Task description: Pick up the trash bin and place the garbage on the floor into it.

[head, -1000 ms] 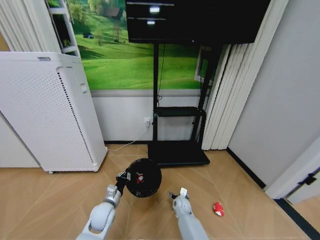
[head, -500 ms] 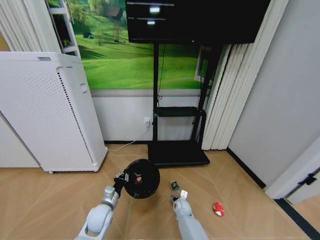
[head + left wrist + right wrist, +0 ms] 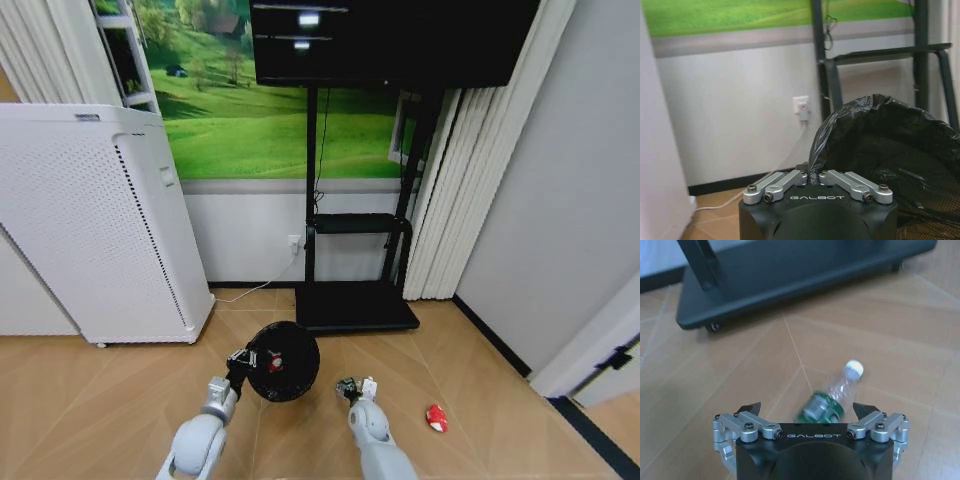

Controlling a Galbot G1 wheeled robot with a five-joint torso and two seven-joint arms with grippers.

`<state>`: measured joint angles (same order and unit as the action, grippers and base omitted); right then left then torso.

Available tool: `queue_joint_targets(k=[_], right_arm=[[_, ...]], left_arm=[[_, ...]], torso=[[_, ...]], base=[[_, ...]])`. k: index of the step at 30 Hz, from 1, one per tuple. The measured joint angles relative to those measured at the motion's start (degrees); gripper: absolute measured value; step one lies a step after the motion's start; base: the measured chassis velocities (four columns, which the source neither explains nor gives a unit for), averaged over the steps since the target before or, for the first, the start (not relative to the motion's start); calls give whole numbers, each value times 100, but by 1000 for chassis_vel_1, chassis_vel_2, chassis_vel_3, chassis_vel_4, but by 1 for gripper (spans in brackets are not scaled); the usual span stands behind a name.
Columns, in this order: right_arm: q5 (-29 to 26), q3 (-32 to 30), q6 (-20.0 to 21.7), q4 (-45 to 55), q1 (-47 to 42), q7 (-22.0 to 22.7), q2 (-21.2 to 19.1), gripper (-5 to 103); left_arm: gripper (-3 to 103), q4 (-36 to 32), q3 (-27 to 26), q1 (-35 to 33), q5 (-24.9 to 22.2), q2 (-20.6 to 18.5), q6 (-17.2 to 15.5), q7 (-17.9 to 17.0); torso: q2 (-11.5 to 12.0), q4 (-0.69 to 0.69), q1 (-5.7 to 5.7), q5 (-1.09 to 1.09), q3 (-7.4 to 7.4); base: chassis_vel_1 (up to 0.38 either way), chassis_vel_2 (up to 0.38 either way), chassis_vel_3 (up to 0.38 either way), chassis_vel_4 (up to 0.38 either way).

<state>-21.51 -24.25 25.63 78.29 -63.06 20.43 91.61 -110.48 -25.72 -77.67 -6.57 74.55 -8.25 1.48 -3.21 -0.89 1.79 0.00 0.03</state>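
Note:
The black trash bin [image 3: 285,362], lined with a black bag [image 3: 890,135], hangs just above the floor. My left gripper [image 3: 240,359] is shut on its rim [image 3: 812,167]. A red-and-white wrapper [image 3: 277,362] lies inside it. A small greenish bottle [image 3: 832,397] with a white cap lies on the wooden floor. My right gripper [image 3: 808,408] is open, with its fingers either side of the bottle's lower end; it hangs low to the right of the bin [image 3: 353,387]. Farther right on the floor lies a red scrap [image 3: 436,418].
A black TV stand's base [image 3: 355,307] sits on the floor just behind the bin and bottle. A tall white perforated appliance [image 3: 95,230] stands at the left, with a white cable [image 3: 240,293] along the wall. Curtains and a grey wall close off the right side.
The right gripper has risen a little by the bottle, which lay just ahead of it half a second ago. The left arm with the bin has drawn slightly back.

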Motion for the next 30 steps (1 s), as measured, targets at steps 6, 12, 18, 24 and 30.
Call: queue_joint_targets(k=[6,12,18,24,30], right_arm=[[365,-40,-134,179,-102,-518,-185,100],[351,-9,62,84,-3,-520,-163,100],[579,39,66,-387,297,-833,-137,100],[1049,81,-94,-871,473,-1354,-157,100],[1363,23,-249,-876,458,-1496,-174,100]], left_arm=[[4,-89,-470,-50,33,25,36,-48],[4,-60,-814,-31,-147,-99,71,87],[4,-93,-813,-33,-312,-154,53,182],[4,-97,-807,-88,-333,-179,50,267],[4,-101,-867,-69,-419,-241,50,296]], torso=[[0,-1,0,-1,0],[0,1,0,-1,0],[0,0,0,0,0],[2,0,0,0,0],[2,0,0,0,1]], base=[[0,0,0,0],[0,0,0,0],[0,0,0,0],[0,0,0,0],[0,0,0,0]])
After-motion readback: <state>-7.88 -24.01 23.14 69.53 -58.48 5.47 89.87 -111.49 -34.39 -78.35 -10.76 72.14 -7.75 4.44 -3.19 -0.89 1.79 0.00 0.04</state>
